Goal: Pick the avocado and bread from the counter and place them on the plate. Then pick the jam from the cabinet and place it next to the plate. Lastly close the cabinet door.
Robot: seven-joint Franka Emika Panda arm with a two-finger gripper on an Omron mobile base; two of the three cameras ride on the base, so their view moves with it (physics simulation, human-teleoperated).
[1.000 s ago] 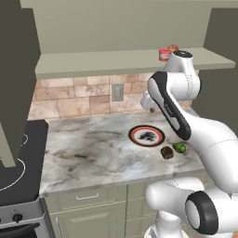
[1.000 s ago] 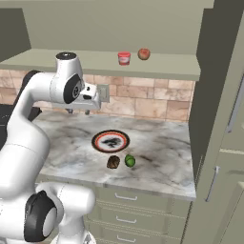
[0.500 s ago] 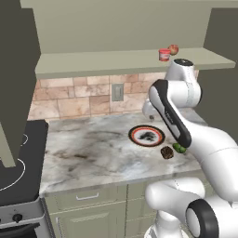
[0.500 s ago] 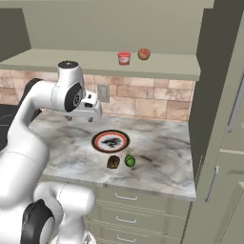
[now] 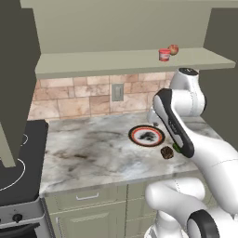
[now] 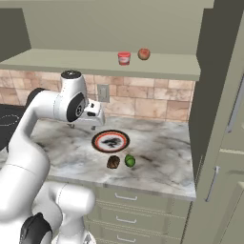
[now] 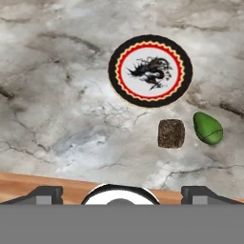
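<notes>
Hanging high over the table [image 7: 57, 105], the gripper [image 7: 119, 193] is wide open and holds nothing. At 5 o'clock from the plate [image 7: 150, 70] lie the bread [image 7: 171, 133] and avocado [image 7: 208, 128]. That avocado looks light, smooth, maybe slippery; squeeze its fat middle.

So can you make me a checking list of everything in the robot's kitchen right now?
Surface: counter, grey marbled stone, nothing spilled.
Job's things: plate holds no food; bread and avocado lie side by side on the counter next to it; jam sits on the cabinet shelf; cabinet door stands open.
Clutter: reddish ball beside the jam.
Grippers: gripper open, holding nothing, above the counter.
Cables: nothing seen.
Surroundings: stove at the left, wall outlet on the tile backsplash, drawers below.
</notes>
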